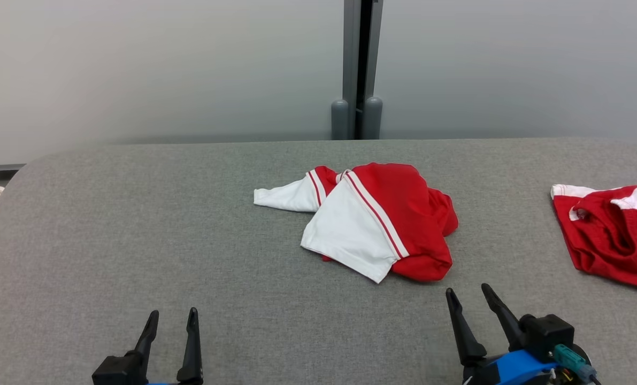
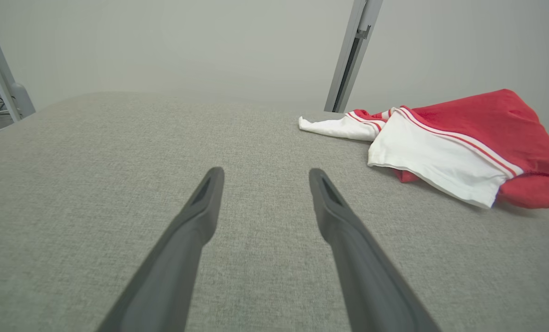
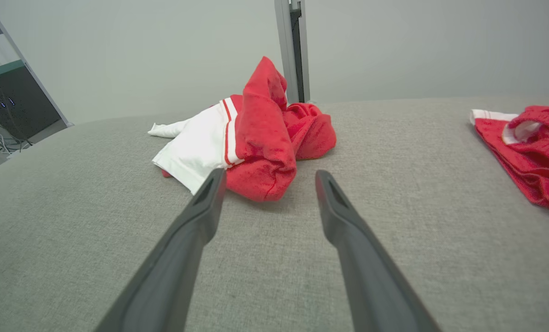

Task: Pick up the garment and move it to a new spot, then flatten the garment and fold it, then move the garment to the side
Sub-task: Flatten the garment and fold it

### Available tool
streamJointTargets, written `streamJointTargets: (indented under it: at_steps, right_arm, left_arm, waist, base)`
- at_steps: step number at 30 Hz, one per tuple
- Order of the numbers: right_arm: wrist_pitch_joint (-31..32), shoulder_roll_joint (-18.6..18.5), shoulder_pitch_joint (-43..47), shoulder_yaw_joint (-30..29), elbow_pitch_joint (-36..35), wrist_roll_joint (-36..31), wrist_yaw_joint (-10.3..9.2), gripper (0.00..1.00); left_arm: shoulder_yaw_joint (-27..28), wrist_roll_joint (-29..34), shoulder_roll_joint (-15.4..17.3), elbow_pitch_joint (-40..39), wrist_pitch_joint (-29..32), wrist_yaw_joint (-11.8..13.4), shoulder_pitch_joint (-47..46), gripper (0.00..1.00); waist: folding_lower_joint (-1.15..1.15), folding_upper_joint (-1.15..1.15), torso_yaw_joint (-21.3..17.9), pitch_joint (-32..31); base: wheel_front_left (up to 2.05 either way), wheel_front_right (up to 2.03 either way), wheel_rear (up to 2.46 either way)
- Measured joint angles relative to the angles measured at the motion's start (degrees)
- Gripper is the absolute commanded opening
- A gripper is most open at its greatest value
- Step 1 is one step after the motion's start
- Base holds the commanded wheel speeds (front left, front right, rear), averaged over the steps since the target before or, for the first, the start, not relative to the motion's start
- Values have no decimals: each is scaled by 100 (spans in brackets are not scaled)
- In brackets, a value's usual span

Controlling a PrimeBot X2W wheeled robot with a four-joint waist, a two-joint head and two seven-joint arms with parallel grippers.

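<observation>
While crumpled, the garment (image 1: 404,214) seems light, limp; pinch its white sleeve (image 1: 350,230) hem; left gripper (image 1: 173,312), right gripper (image 1: 467,289) stand open, empty.

On each gripper you see two long dark fingers (image 2: 193,226), tapering to a point, with a narrow groove near the tip. The left gripper (image 1: 173,312) has a black block (image 1: 117,369) at its base. The right gripper (image 1: 467,289) has also a bright blue housing (image 1: 516,369) and a teal connector (image 1: 567,358) with a thin dark cable (image 1: 593,379).
</observation>
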Motion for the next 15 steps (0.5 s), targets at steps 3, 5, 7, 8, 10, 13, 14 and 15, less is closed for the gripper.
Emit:
streamJointTargets:
  at_steps: [3,5,7,8,10,13,14,15]
  right_arm:
    - [-1,0,-102,224,-18,-92,0,100]
    - [-1,0,-257,431,-21,-124,0,100]
    - [-1,1,-535,678,65,-158,0,100]
    - [0,0,-699,793,165,-163,0,100]
    - [0,0,-1060,1050,419,-183,0,100]
    - [22,4,-1676,1323,944,-225,1,100]
    - [79,5,-1905,1344,1144,-241,1,100]
    - [194,12,-2120,1322,1358,-291,1,100]
  left_arm:
    - [-55,41,-12,11,0,-2,-116,100]
    - [-145,40,-21,33,0,-30,-197,100]
    - [-266,19,-30,66,0,-32,-293,100]
    - [-337,-16,-34,89,0,-32,-343,100]
    - [-480,-63,-37,134,0,-33,-438,100]
    - [-634,-149,-42,199,0,-33,-556,100]
    - [-671,-178,-41,200,-1,-33,-592,100]
    - [-692,-202,-40,204,0,-33,-625,100]
  waist:
    - [1,0,92,47]
    - [1,0,171,109]
    - [1,0,274,187]
    - [1,0,340,226]
    - [1,0,492,309]
    - [1,0,755,449]
    - [1,0,852,500]
    - [1,0,943,555]
  base:
    - [0,0,0]
    - [0,0,0]
    - [0,0,0]
    - [0,0,0]
    - [0,0,0]
    - [0,0,0]
    - [0,0,0]
    - [0,0,0]
